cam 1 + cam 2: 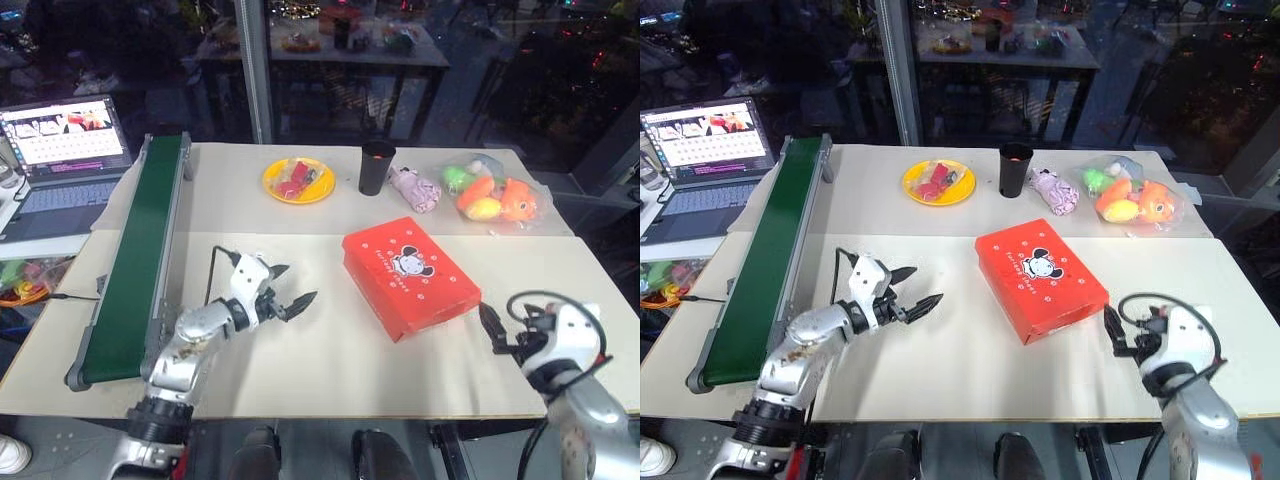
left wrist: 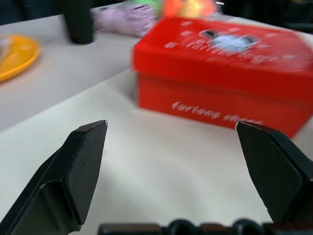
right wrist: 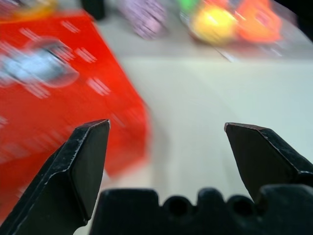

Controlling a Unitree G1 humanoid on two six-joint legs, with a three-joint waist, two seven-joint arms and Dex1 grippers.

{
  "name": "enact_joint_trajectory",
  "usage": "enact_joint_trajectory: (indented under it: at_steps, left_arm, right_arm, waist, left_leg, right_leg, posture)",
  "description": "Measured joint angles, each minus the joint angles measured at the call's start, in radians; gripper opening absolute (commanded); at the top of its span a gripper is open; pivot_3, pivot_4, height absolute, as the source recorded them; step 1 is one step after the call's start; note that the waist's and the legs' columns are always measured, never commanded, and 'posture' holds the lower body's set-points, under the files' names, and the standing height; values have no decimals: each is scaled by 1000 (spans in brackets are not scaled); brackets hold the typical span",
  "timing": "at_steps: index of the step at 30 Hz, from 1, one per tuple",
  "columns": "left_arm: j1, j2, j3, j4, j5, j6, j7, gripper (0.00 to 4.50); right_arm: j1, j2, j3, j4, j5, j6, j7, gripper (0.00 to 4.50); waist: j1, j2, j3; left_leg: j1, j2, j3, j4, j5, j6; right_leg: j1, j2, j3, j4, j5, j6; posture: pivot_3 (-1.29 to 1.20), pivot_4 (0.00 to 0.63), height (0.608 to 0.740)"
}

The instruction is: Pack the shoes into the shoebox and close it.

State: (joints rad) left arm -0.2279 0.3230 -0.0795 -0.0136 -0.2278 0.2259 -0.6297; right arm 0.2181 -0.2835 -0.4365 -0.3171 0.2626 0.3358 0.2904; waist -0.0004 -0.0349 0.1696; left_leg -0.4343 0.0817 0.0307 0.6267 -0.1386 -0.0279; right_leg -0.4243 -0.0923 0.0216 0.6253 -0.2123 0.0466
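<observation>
Sitting shut on the bench (image 1: 330,370), the shoebox (image 1: 410,275) lies between the two claws, lid down; the task looks finished, the shoes presumably inside. Left claw (image 1: 292,290) is spread wide, empty, aimed at the box's near side. Right claw (image 1: 493,331) is spread too, holding nothing, just beside the box's corner.

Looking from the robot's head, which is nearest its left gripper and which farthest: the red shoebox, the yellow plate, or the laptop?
From the left gripper, jaws open:
1. Shoebox, closed, just to its right.
2. Yellow plate, farther back on the table.
3. Laptop, far back on the left, beyond the green conveyor.
</observation>
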Motion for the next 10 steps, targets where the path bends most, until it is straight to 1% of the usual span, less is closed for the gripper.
enact_joint_trajectory:
  at_steps: [2,3,5,10]
  left_arm:
    - [38,-16,4,18,20,-46,30,4500]
    - [56,-20,6,37,30,-71,40,4500]
    - [91,-27,12,85,49,-121,62,4500]
    - [118,-56,54,190,70,-211,129,4500]
  right_arm:
    - [39,36,17,75,-16,-75,4,4424]
    - [51,54,32,112,-21,-101,8,4424]
    - [68,76,69,167,-31,-142,17,4424]
    - [33,108,131,206,-46,-210,23,4424]
  waist:
    - [-2,1,-1]
    - [-5,2,-1]
    - [-15,5,-3]
    - [-17,5,-3]
  left_leg:
    - [1,0,0,0,-2,-2]
    - [1,0,0,0,-5,-7]
    - [1,0,0,0,-5,-8]
    - [2,0,0,0,-6,-9]
  right_leg:
    - [0,0,0,0,0,0]
    - [0,0,0,0,0,0]
    - [0,-1,0,0,0,0]
    - [0,-1,0,0,0,-1]
  posture:
    - [0,150,736]
    - [0,150,736]
    - [0,150,736]
    - [0,150,736]
